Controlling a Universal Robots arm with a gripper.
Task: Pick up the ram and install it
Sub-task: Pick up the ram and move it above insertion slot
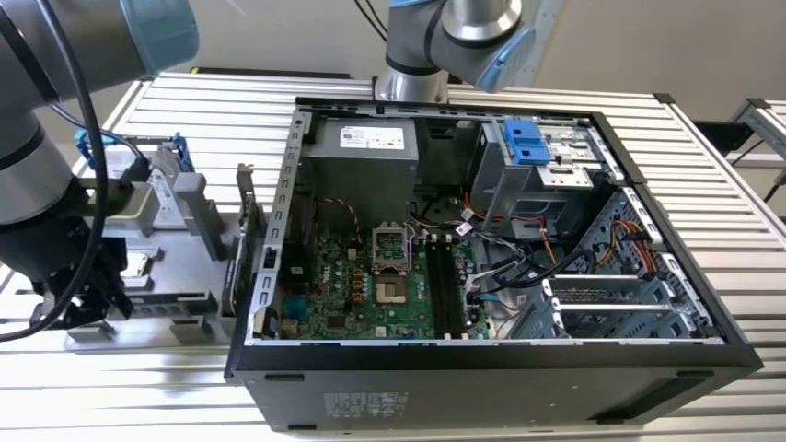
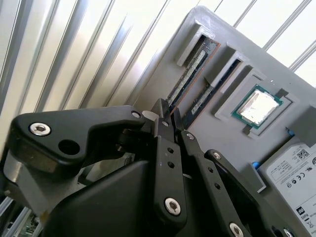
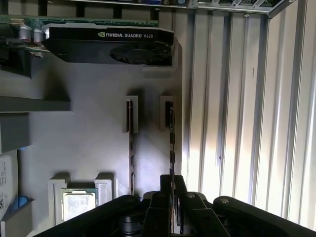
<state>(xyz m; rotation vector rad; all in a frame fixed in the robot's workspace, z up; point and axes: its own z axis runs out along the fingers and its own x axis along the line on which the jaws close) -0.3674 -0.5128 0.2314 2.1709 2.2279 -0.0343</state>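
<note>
Gripper point(image 3: 173, 183) low over the gray tray point(image 3: 89, 148), at the exterior view's left of the open computer case point(image 1: 491, 364). Clamped on the ram point(image 3: 171, 140), on edge in the slot nearest the tray's rim. Second stick point(image 3: 131, 148) just beside, processor chip point(image 3: 78, 202) near.

A table point(image 1: 724, 184) of ribbed metal slats carries everything. An open computer case point(image 1: 491, 373) lies on it on its side. Just beside the case, toward the exterior view's left, sits a grey tray point(image 1: 197, 324). The tray holds the ram point(image 2: 190, 74) on edge in a slot, a processor chip point(image 2: 257, 107), a hard drive point(image 2: 296, 173) and a graphics card point(image 3: 108, 44).
</note>
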